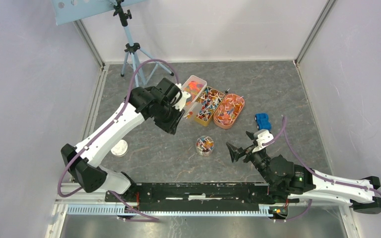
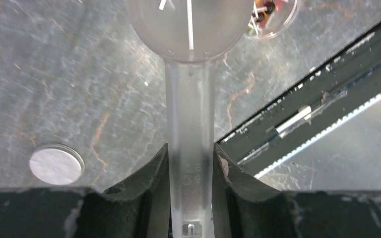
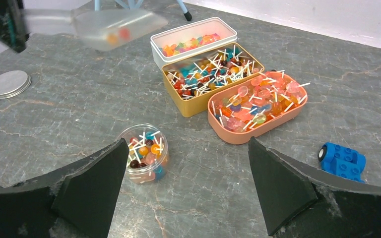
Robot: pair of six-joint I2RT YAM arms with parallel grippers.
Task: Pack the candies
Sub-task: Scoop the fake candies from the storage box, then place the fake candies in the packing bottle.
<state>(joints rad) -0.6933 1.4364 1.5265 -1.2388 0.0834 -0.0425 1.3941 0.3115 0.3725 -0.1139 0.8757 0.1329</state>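
Note:
My left gripper (image 2: 190,163) is shut on the handle of a translucent plastic scoop (image 2: 189,114), held above the table left of the trays. In the right wrist view the scoop (image 3: 114,27) carries a couple of orange and red candies (image 3: 118,34). A small clear round jar (image 3: 144,153) part-filled with mixed candies stands on the table between the arms, also seen from above as the jar (image 1: 205,145). More candies fill a white tray (image 3: 193,39), a yellow tray (image 3: 211,74) and an orange tray (image 3: 255,104). My right gripper (image 3: 188,178) is open and empty, raised beside the jar.
A round metal lid (image 1: 119,148) lies left of the jar. A small blue toy car (image 1: 263,120) sits right of the orange tray (image 1: 229,110). A tripod (image 1: 131,49) stands at the back left. The black rail (image 1: 203,191) runs along the near edge.

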